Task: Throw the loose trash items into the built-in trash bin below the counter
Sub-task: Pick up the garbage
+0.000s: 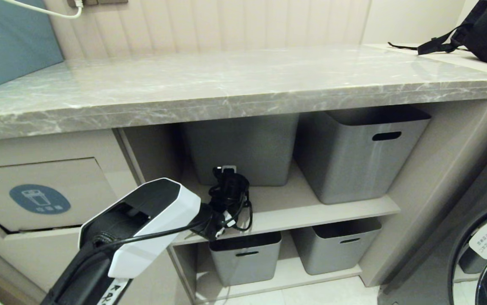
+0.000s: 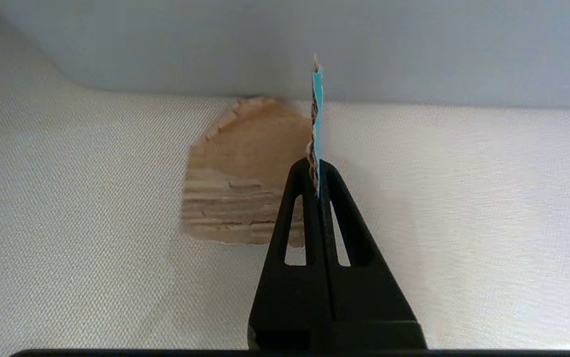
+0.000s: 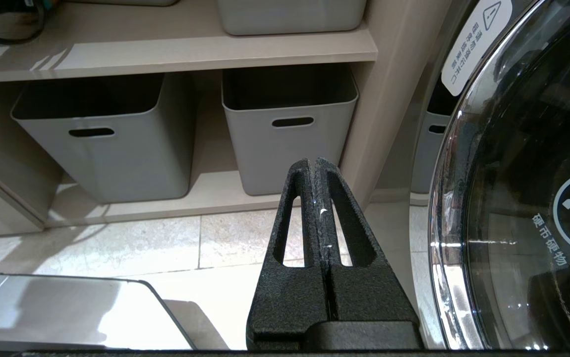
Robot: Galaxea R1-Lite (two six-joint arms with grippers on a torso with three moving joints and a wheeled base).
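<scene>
The left gripper [image 2: 317, 171] is clenched on a cardboard scrap with a teal-blue patch [image 2: 316, 114], which stands on edge and rises straight out from between the fingertips. Just beyond and to one side of those tips, a second brown corrugated scrap [image 2: 240, 178] lies flat on the pale textured shelf board [image 2: 67, 223]. The trash bin flap [image 1: 36, 195] with its blue sticker sits below the marble counter [image 1: 226, 89]. The right gripper [image 3: 314, 171] hangs pinched together and empty before the grey tubs [image 3: 290, 124].
</scene>
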